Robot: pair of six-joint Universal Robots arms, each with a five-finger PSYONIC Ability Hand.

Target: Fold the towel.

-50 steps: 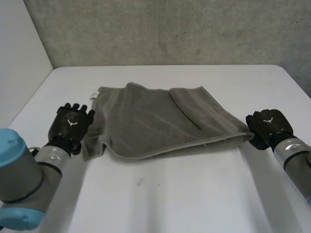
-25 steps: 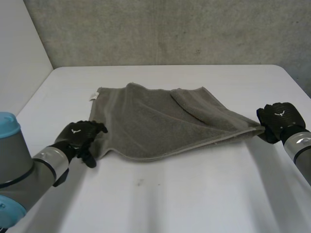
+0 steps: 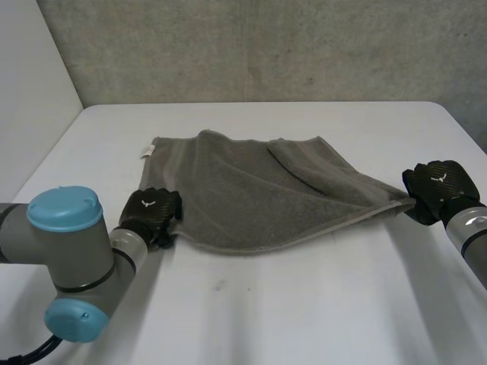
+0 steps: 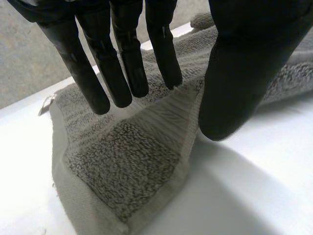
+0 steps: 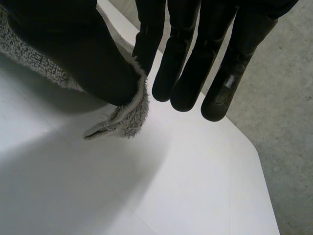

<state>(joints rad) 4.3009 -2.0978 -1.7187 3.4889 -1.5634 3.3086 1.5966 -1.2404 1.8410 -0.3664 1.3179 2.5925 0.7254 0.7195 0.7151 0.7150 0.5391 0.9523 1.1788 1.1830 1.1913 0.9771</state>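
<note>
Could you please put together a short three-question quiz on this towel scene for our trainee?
1. True or false: the grey towel hangs over the edge of the white table.
2. Which corner of the towel does the right hand pinch? A) far left B) near right C) far right
3. Fill in: the left hand is still open around the towel's edge by its near ____ corner.
Key: 1 false, it lies wholly on the table; 2 B; 3 left.

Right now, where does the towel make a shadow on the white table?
Head view: a thin dark band on the table along the towel's near edge. Right wrist view: the table is dim beneath the lifted corner that the right hand pinches. Left wrist view: the table goes grey beside the towel's raised edge.
</note>
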